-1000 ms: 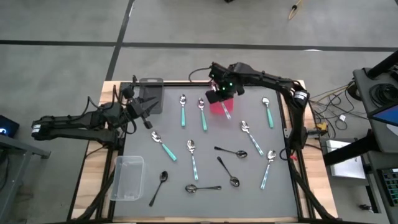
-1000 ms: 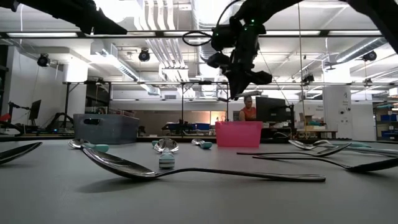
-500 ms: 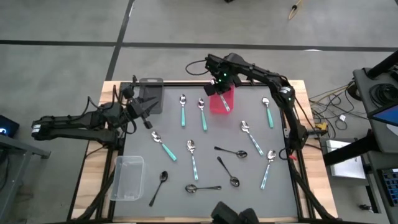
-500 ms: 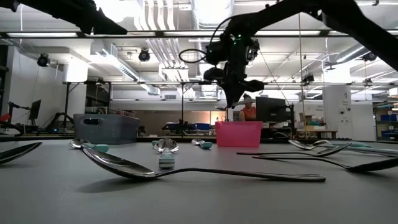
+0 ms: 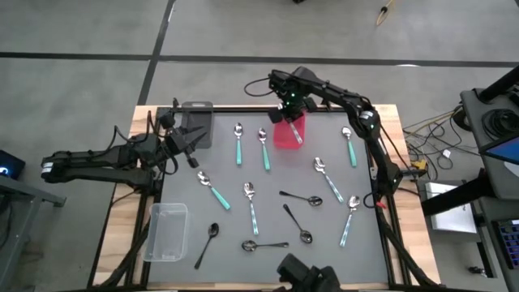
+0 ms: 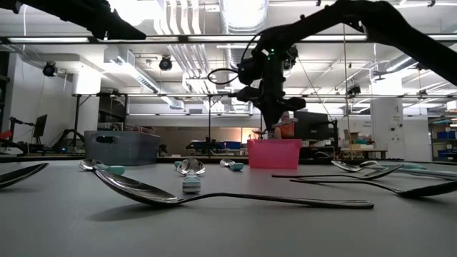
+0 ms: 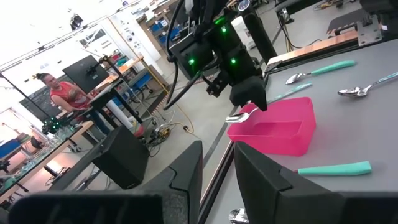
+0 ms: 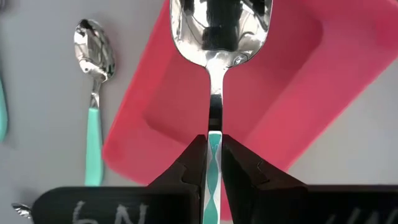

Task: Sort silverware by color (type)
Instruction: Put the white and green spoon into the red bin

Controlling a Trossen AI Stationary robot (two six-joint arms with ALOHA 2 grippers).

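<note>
the right gripper (image 8: 213, 167), fingers clamped on a teal-handled spoon (image 8: 216, 56), hangs above the red bin (image 8: 292, 74); the left gripper (image 7: 217, 171), fingers slightly apart, waits well left of the bin.

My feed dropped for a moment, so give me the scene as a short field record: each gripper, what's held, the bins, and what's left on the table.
right gripper: above the red bin, jaws shut on a teal spoon
held spoon: bowl out over the bin, not released
left gripper: waiting by the grey bin, holding nothing
clear bin: near-left of the table, looks empty
loose on table: seven teal-handled spoons, four black spoons
</note>
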